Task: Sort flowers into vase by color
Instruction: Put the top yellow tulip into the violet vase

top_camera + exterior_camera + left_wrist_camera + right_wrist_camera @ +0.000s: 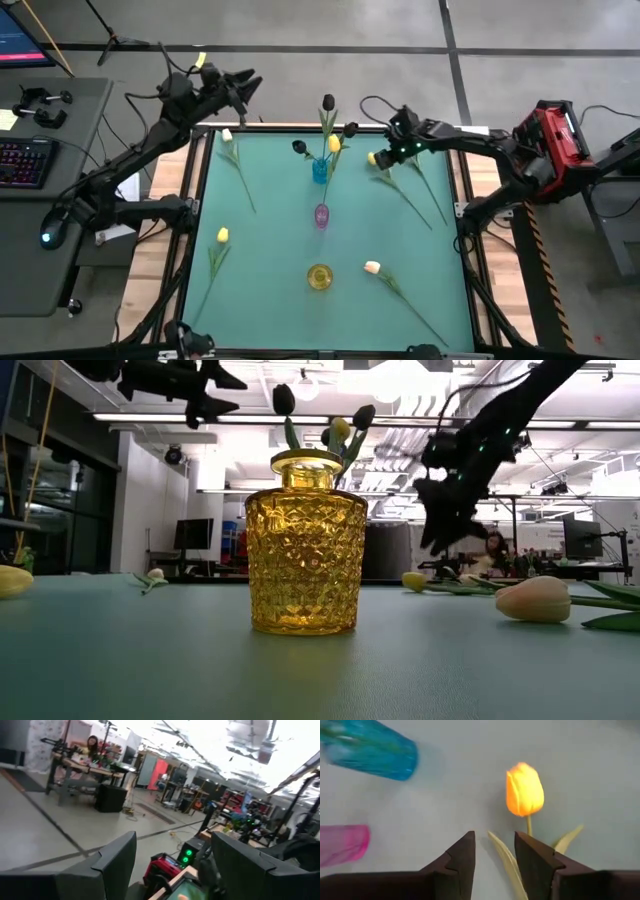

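Note:
A yellow flower lies near the table's far right, its head (372, 158) (524, 790) on the teal table (270, 300). My right gripper (386, 155) (494, 851) slants down over it, open by a narrow gap; a leaf (506, 862) runs through the gap and the stem (529, 826) passes behind one finger. My left gripper (250, 82) (172, 865) hangs open and empty above the table's far left corner. The blue vase (320, 170) holds several dark flowers; the pink vase (321, 215), which holds a yellow one, and the yellow vase (319, 277) stand nearer. My right gripper comes at the yellow flower slanting down from above, with the leaf just below the head between its fingers (532, 855). Whether the fingers touch it I cannot tell. In the low view the head (414, 581) is at table level.
More flowers lie on the table: a pale one (226, 135) far left, a yellow one (222, 236) left, a peach one (372, 267) near right, and a stem (430, 190) far right. A desk with a keyboard (25, 160) stands beyond the left edge.

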`<state>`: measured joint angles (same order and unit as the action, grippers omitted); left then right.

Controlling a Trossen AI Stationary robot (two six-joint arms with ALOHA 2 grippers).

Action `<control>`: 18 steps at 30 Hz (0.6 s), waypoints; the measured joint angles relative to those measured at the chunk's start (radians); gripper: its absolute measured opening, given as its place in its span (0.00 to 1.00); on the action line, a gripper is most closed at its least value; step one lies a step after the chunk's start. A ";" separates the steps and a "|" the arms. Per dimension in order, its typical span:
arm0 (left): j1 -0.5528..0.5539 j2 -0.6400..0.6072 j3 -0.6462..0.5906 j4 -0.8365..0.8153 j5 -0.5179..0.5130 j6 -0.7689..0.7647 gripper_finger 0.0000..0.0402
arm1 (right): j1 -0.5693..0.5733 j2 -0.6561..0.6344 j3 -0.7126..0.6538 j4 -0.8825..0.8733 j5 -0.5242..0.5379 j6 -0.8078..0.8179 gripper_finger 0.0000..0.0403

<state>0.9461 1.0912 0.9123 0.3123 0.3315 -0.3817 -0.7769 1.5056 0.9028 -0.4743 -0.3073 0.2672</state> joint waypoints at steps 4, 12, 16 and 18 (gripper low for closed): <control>0.014 0.001 0.000 -0.025 0.000 0.000 0.61 | 0.001 -0.104 0.001 -0.051 0.024 -0.098 0.36; 0.017 0.001 0.000 -0.029 0.044 -0.001 0.61 | 0.053 -0.166 0.001 -0.298 0.080 -0.196 0.62; 0.017 0.001 0.000 -0.029 0.045 -0.010 0.61 | 0.101 -0.119 0.000 -0.284 0.208 -0.257 0.76; 0.016 0.001 0.000 -0.029 0.045 -0.019 0.61 | 0.111 -0.083 0.000 -0.239 0.252 -0.282 0.80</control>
<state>0.9619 1.0920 0.9123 0.2836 0.3763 -0.4006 -0.6661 1.4222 0.9028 -0.7138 -0.0557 -0.0144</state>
